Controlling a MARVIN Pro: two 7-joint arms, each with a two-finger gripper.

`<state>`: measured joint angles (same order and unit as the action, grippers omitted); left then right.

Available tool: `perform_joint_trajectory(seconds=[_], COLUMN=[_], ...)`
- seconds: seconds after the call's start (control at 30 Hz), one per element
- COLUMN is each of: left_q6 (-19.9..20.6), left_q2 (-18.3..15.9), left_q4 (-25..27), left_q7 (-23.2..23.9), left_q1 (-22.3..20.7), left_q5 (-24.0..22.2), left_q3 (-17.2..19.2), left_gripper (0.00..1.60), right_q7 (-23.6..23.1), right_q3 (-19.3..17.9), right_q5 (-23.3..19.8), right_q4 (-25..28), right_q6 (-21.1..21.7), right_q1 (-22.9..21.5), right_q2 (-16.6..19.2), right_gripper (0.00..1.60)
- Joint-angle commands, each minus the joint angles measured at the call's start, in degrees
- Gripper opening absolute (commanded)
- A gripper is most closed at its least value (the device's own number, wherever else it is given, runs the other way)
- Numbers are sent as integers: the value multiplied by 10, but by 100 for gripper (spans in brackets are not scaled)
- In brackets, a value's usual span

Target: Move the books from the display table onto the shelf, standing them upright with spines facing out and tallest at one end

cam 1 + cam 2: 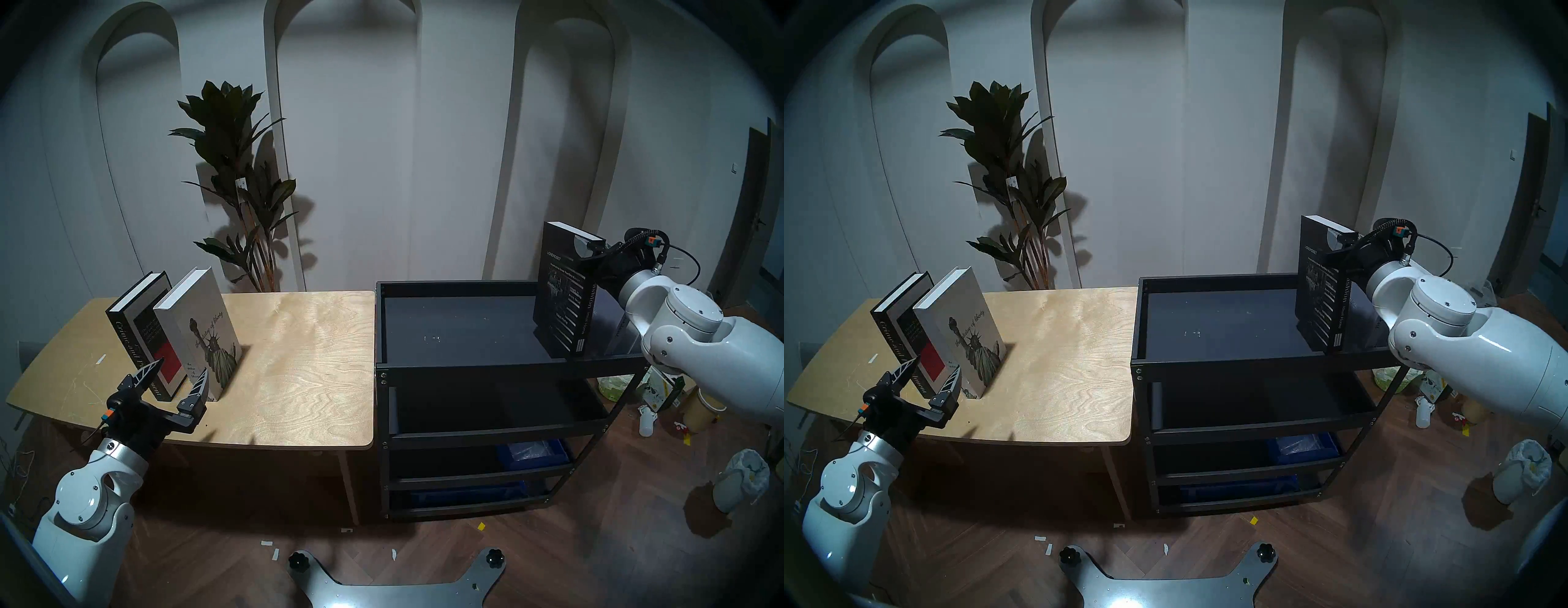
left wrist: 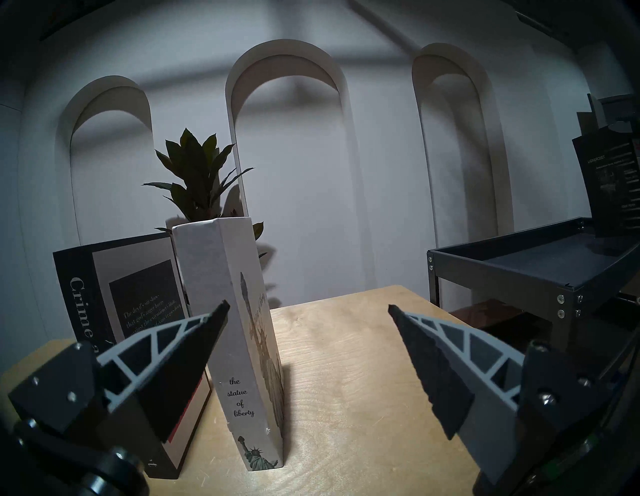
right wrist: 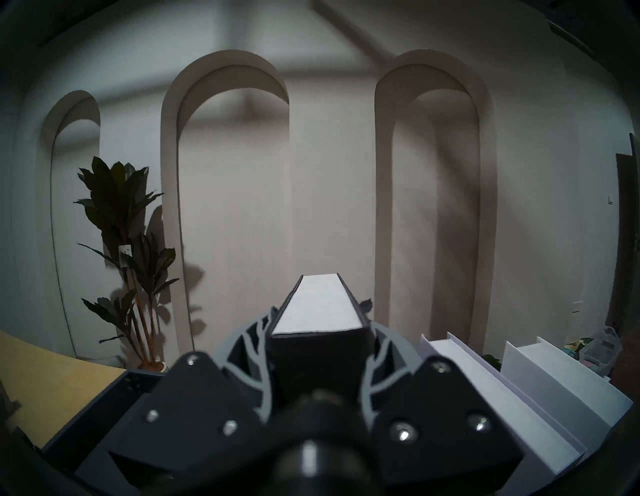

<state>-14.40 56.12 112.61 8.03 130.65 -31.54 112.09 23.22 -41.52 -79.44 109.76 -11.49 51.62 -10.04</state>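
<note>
1. Head views: nearest me, my left gripper (image 1: pixel 177 375) hangs with jaws spread wide and empty, just before "Crime and Punishment" (image 1: pixel 138 331) and the Statue of Liberty book (image 1: pixel 199 327), both upright on the display table (image 1: pixel 305 365).
2. Over on the shelf (image 1: pixel 458 331), my right gripper (image 1: pixel 592 259) is clamped on the black "Fashion" book (image 1: pixel 562 297), upright at the top tier.
3. Left wrist: fingers (image 2: pixel 180 360) wide apart, nothing between them.
4. Right wrist: jaws pinch the black book's spine end; two white books (image 3: pixel 485 391) stand beside it.
</note>
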Motion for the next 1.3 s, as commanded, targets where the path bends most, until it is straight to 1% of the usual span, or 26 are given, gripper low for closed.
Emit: perform_joint_trajectory(seconds=[0.0, 0.03, 0.07, 0.13, 0.23, 0.27, 0.3, 0.4, 0.43, 0.47, 0.5, 0.57, 0.63, 0.67, 0.7, 0.77, 0.8, 0.83, 0.87, 0.97, 1.13, 1.2, 1.27], left_q6=[4, 6, 8, 13, 27, 32, 44, 59, 60, 65, 67, 72, 75, 76, 77, 77, 78, 78, 78, 76, 73, 71, 71], left_q2=[9, 11, 12, 16, 25, 28, 33, 39, 40, 41, 41, 43, 44, 44, 44, 45, 44, 44, 44, 43, 39, 36, 35], left_q4=[28, 30, 32, 38, 50, 54, 59, 63, 61, 61, 60, 59, 60, 60, 59, 55, 53, 52, 51, 49, 46, 45, 44], left_q7=[-31, -38, -43, -57, -91, -102, -123, -148, -150, -158, -161, -169, -176, -179, -180, -181, -180, -179, -178, -177, -171, -169, -167], left_q1=[-6, -6, -6, -5, -5, -6, -8, -13, -13, -16, -17, -19, -19, -19, -19, -19, -19, -19, -19, -19, -16, -15, -15], left_q5=[24, 29, 33, 44, 74, 83, 103, 124, 124, 131, 133, 138, 143, 144, 145, 147, 147, 147, 147, 147, 146, 146, 146], left_q3=[2, 1, 0, -1, -5, -8, -15, -23, -24, -27, -28, -30, -29, -29, -29, -29, -29, -29, -29, -28, -21, -19, -18], left_gripper=[160, 160, 160, 160, 160, 160, 160, 160, 160, 160, 160, 160, 160, 160, 160, 160, 160, 160, 160, 160, 160, 160, 160], right_q7=[-57, -81, -83, -113, -150, -154, -178, -209, -199, -200, -187, -177, -163, -159, -145, -132, -118, -109, -101, -76, -53, -48, -49], right_q3=[-31, -33, -33, -35, -24, -19, -9, -3, 1, 5, 11, 15, 21, 19, 20, 15, 14, 11, 12, 12, 22, 26, 30], right_q5=[-37, -46, -52, -67, -80, -76, -55, -30, -9, 0, 26, 39, 57, 64, 72, 78, 85, 86, 91, 98, 121, 130, 128], right_q4=[6, 2, 2, -9, -19, -19, -23, -30, -27, -28, -24, -21, -21, -22, -29, -41, -52, -55, -59, -71, -80, -83, -83], right_q6=[-21, -24, -25, -29, -50, -62, -86, -109, -111, -124, -133, -145, -170, -169, -184, -196, -218, -218, -233, -248, -259, -258, -253], right_q1=[-25, -25, -25, -22, -7, -1, 9, 24, 27, 32, 36, 44, 52, 54, 55, 53, 49, 47, 46, 45, 52, 54, 55], right_q2=[17, 21, 23, 26, 29, 29, 29, 25, 23, 19, 18, 14, 11, 9, 3, -5, -11, -13, -16, -27, -39, -44, -49], right_gripper=[0, 0, 0, 0, 0, 0, 0, 0, 0, 0, 0, 0, 0, 0, 0, 0, 0, 0, 0, 0, 0, 0, 0])
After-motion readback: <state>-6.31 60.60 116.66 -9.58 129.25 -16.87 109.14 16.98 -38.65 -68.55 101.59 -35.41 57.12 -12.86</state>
